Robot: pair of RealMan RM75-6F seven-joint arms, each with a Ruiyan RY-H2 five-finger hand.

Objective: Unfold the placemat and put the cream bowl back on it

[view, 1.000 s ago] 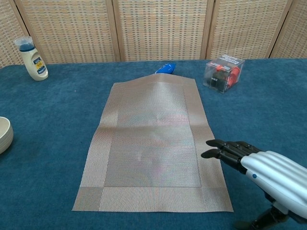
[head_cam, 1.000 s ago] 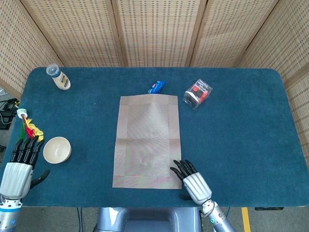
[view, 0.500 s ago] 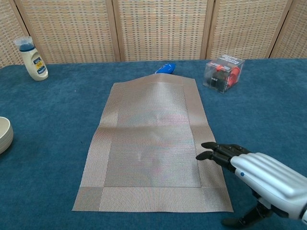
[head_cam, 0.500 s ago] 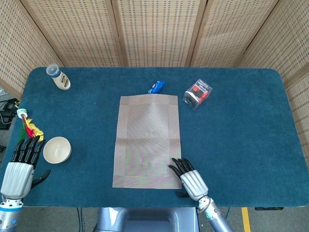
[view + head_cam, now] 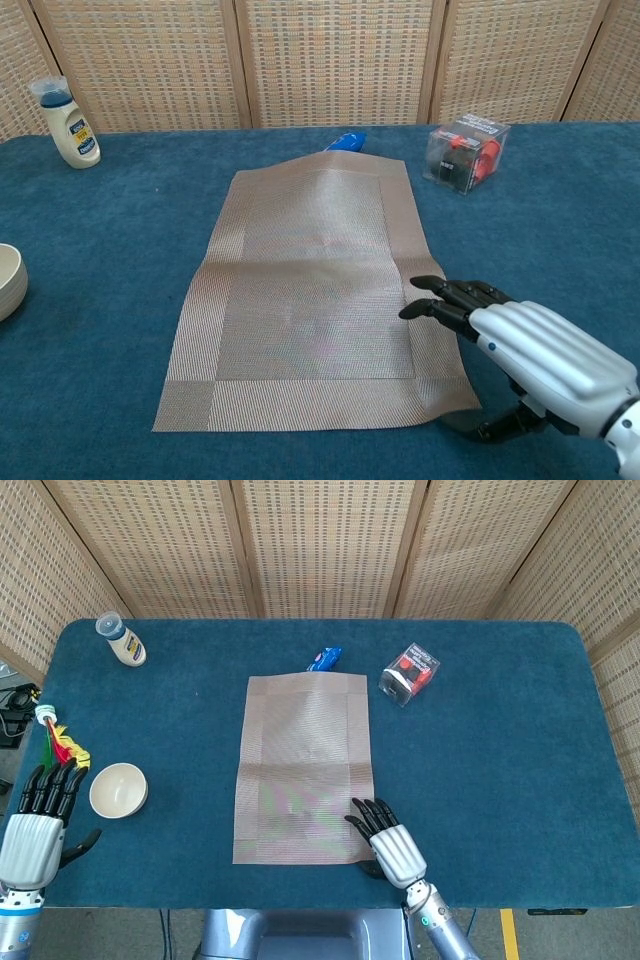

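The woven placemat point(image 5: 305, 768) lies unfolded, short side toward me, in the middle of the blue table; a faint crease crosses it point(image 5: 310, 262). My right hand point(image 5: 388, 842) is at its near right corner. In the chest view the fingers point(image 5: 445, 300) lie flat and spread over the mat's right border, the thumb point(image 5: 490, 428) sits under the corner, and the corner rides up over it. The cream bowl point(image 5: 118, 789) stands upright on the cloth at the near left, cut off by the chest view's edge point(image 5: 8, 280). My left hand point(image 5: 35, 825) is just left of the bowl, fingers straight and holding nothing.
A white squeeze bottle point(image 5: 121, 641) stands at the far left. A blue item point(image 5: 323, 659) touches the mat's far edge. A clear box with red contents point(image 5: 410, 673) sits to the mat's far right. A red and yellow object point(image 5: 62, 742) lies at the left edge.
My right hand slid left onto the mat's near right corner, its thumb going under. That corner lifted and the mat shifted slightly away from me. The left hand and bowl stayed put.
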